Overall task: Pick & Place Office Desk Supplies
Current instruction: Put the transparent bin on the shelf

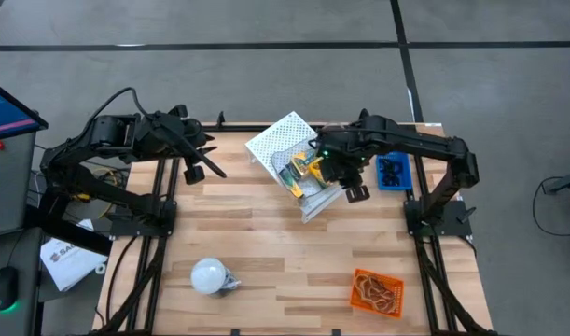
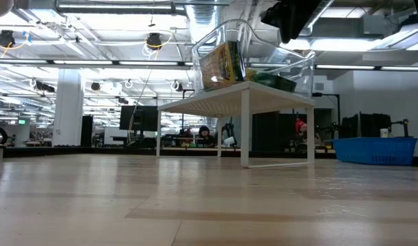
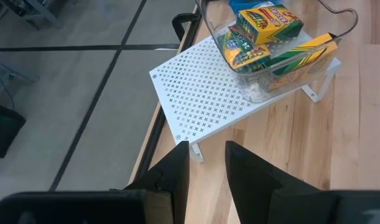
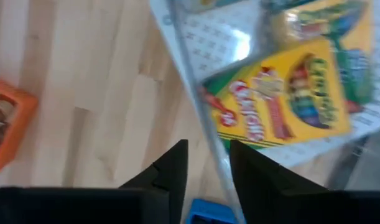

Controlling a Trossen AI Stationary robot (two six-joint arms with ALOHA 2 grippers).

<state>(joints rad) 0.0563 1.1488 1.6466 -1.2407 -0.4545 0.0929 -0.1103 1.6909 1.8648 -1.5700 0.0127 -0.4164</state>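
Several crayon boxes already sit in the clear bin on the white perforated stand, where the right gripper, fingers slightly parted and empty, hovers, while rubber bands stay in the orange tray near right and the left gripper, narrowly open and empty, waits far left.

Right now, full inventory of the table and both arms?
Perforated shelf: one, white, far middle of the table, standing on legs.
Clear bin: one, transparent, on the shelf's right part.
Crayon boxes: at least three, yellow and green, inside the clear bin.
Blue tray: one, far right of the table, holding small black items too small to count.
Orange tray: one, near right corner, holding tan rubber bands, count unclear.
Bulb-like object: one, white, near left of the table.
Table: one, light wood.
Left gripper: dark, far left edge of the table, holding nothing visible.
Right gripper: dark, over the clear bin's rim, fingers slightly apart.
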